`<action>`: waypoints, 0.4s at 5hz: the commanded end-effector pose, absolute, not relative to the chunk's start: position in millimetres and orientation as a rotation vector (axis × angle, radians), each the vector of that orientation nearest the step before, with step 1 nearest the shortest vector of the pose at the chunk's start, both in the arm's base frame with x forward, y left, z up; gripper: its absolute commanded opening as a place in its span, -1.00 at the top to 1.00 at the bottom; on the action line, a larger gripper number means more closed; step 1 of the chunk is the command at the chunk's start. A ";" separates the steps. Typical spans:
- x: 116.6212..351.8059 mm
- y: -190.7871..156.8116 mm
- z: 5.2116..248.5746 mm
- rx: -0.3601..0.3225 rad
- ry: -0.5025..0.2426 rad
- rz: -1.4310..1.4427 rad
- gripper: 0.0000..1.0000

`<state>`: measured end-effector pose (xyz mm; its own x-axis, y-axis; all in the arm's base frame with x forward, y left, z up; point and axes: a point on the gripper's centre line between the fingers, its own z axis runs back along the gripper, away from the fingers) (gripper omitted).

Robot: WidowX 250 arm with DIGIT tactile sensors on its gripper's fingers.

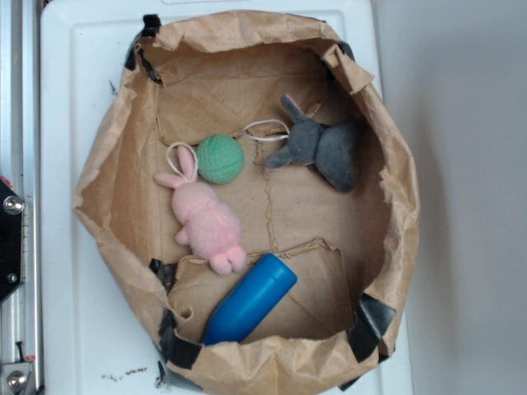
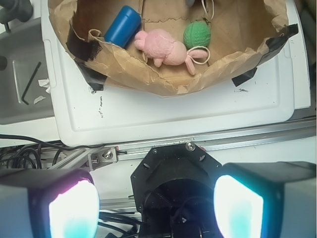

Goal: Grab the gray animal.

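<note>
The gray animal [image 1: 317, 146], a dark-gray plush bunny with long ears and a white string loop [image 1: 265, 130], lies in the far right part of a brown paper bag tray [image 1: 115, 156]. In the wrist view only a sliver of it shows at the top edge [image 2: 190, 2]. My gripper [image 2: 156, 208] shows only in the wrist view. It is open and empty, with its glowing pads [image 2: 74, 210] wide apart. It is outside the bag, over the robot's black base mount [image 2: 173, 168], far from the bunny.
A pink plush bunny [image 1: 206, 218], a green knitted ball [image 1: 220, 159] and a blue cylinder [image 1: 251, 298] also lie in the bag. The bag sits on a white tray [image 2: 173, 114]. A metal rail [image 2: 247, 136] runs beside it.
</note>
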<state>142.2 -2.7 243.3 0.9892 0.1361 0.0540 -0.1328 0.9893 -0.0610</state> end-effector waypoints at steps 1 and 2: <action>205.4 19.7 228.3 -0.097 -0.153 -0.068 -1.00; 233.5 29.4 208.0 -0.004 -0.200 -0.195 -1.00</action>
<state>232.5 30.5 198.3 0.9668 -0.1889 0.1722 0.1913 0.9815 0.0026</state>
